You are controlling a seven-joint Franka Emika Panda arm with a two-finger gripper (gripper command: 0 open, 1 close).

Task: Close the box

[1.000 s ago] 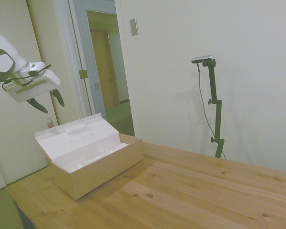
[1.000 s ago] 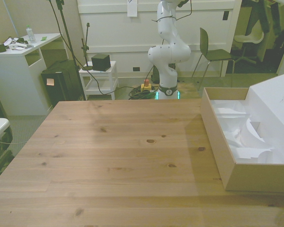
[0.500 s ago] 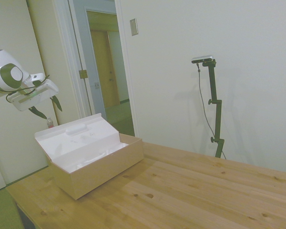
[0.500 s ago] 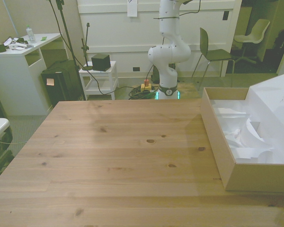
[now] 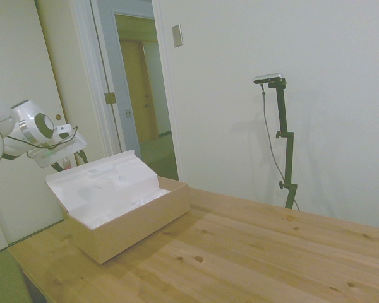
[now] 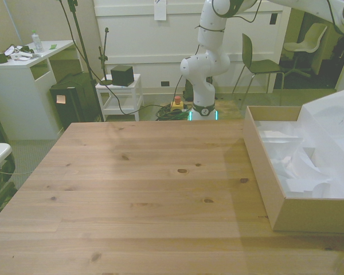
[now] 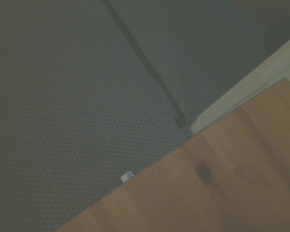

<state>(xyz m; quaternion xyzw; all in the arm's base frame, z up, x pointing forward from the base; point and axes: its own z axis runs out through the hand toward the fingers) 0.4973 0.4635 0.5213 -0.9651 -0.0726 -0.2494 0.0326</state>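
Behind the open box (image 5: 123, 211) lid (image 5: 101, 180), the end effector (image 5: 72, 161), grip state unclear; no readable writing.

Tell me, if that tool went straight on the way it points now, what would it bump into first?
Probably the raised lid of the box. The tool sits behind the lid's top edge, angled downward, though depth is hard to judge from the side view.
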